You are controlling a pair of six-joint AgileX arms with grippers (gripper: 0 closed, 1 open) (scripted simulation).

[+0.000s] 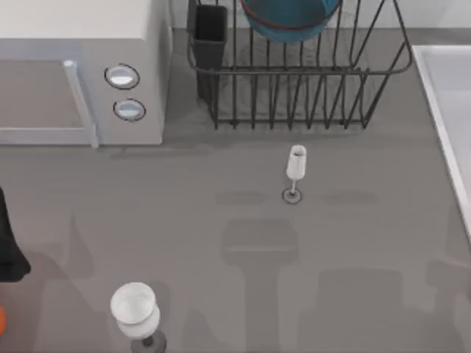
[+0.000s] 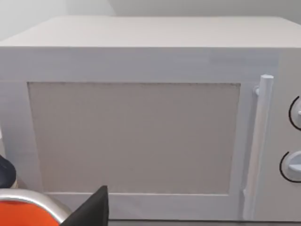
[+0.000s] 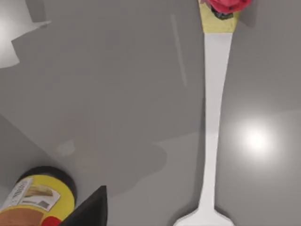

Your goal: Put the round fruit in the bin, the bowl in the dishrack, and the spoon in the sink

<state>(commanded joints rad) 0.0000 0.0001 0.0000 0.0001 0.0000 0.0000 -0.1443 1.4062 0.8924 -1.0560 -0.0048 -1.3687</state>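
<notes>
The blue bowl (image 1: 291,18) with its reddish rim rests inside the dark wire dishrack (image 1: 294,95) at the back middle of the table. The pale sink (image 1: 450,95) runs along the right edge. In the right wrist view the spoon (image 3: 214,117) lies flat on the grey table. A red and black decoration sits at the spoon's yellow handle end, and a black part of my right gripper (image 3: 91,209) hangs above the table beside the spoon. My left arm (image 1: 9,254) stands at the far left, its gripper (image 2: 94,209) facing the microwave. The bin is out of view.
A white microwave (image 1: 81,66) with two round knobs fills the back left. Two white stemmed glasses stand on the table, one in the middle (image 1: 295,165), one at the front left (image 1: 135,309). An orange object (image 1: 1,318) lies at the left edge. A yellow-labelled jar (image 3: 37,200) stands near the spoon.
</notes>
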